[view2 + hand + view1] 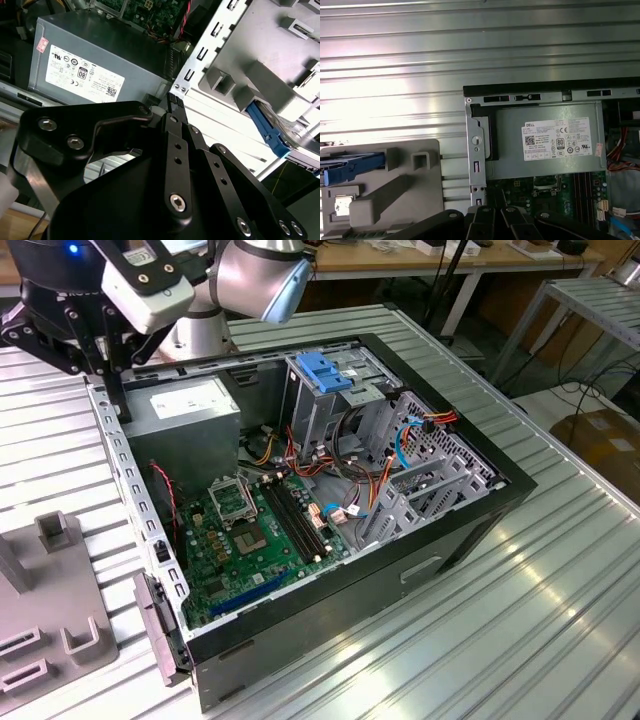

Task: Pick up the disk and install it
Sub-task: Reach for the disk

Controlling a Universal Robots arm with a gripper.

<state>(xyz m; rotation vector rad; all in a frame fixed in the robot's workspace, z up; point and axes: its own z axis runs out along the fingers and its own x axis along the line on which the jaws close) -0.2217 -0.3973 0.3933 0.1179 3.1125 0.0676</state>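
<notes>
The disk (355,169) rests in the grey plastic fixture (395,190) beside the open computer case (530,90); its bright blue side rail sticks out along one edge. In the second wrist view the disk (270,131) lies under a grey fixture block. My gripper (105,370) hangs at the exterior view's upper left, above the case's rear corner near the power supply (185,405). In both wrist views the gripper (170,102) (496,200) looks shut, its fingertips together with nothing between them. It is well apart from the disk.
The case lies on its side on a ribbed metal table (560,600), its motherboard (260,530) and cables exposed. A tall metal drive cage with a blue bracket (325,370) stands in the case. The grey fixture (40,590) sits at the exterior view's lower left.
</notes>
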